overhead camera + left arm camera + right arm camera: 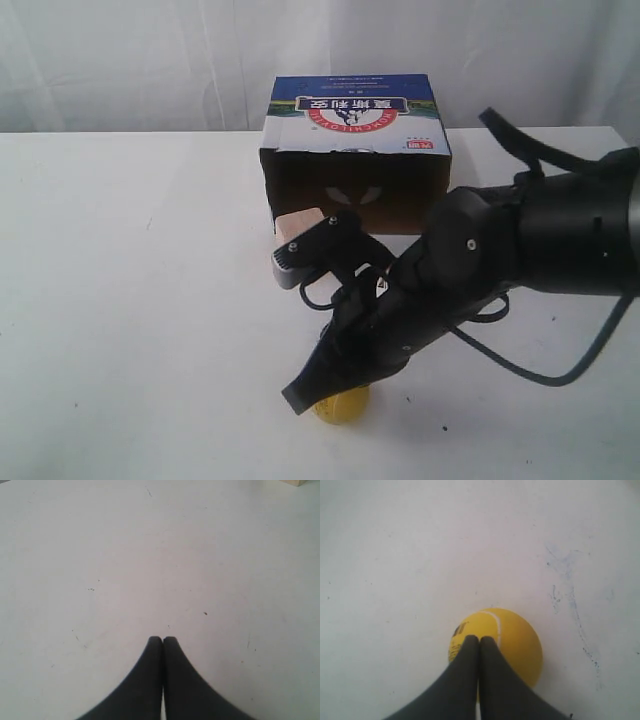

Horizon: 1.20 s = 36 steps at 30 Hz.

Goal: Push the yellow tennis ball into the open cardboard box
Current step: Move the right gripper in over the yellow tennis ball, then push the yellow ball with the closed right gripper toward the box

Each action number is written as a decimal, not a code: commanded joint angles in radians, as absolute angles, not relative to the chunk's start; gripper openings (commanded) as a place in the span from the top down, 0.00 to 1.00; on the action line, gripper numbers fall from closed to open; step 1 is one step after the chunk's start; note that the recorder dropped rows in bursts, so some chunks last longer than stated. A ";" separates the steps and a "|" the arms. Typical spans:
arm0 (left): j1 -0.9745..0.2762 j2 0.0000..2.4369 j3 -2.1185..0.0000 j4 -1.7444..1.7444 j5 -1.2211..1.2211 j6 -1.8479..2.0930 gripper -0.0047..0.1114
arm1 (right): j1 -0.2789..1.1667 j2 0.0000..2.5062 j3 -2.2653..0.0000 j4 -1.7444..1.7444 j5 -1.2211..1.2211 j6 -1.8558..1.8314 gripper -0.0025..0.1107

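My right gripper [480, 639] was closed on nothing, tips together right at the ball [515, 640]. The ball sat on the table [120, 300], well apart from the box [355, 150], on its dark front side. Cube [298, 228] just beside the box. My left gripper [162, 639] was closed too, holding nothing.

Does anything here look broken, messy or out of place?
Nothing is spilled. The cardboard box has a ragged, torn-looking front edge above its opening, and a wooden cube sits right by that opening, perhaps in the yellow ball's path. Bluish scuffs mark the table near the ball.
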State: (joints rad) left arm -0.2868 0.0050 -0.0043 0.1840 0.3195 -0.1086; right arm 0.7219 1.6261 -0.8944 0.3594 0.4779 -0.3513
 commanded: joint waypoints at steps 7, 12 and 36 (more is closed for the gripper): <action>-0.292 0.000 0.000 0.187 0.334 -0.106 0.96 | 0.708 1.659 -0.900 0.275 0.484 -0.330 0.98; -0.292 0.000 0.000 0.187 0.334 -0.106 0.96 | 0.653 1.629 -0.900 0.163 0.502 -0.252 0.98; -0.292 0.000 0.000 0.187 0.334 -0.106 0.96 | 0.506 1.657 -0.999 -0.054 0.658 -0.101 0.98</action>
State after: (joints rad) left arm -0.2868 0.0050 -0.0043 0.1840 0.3195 -0.1086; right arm 0.5186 1.6293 -0.9980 -0.0454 0.6536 -0.1114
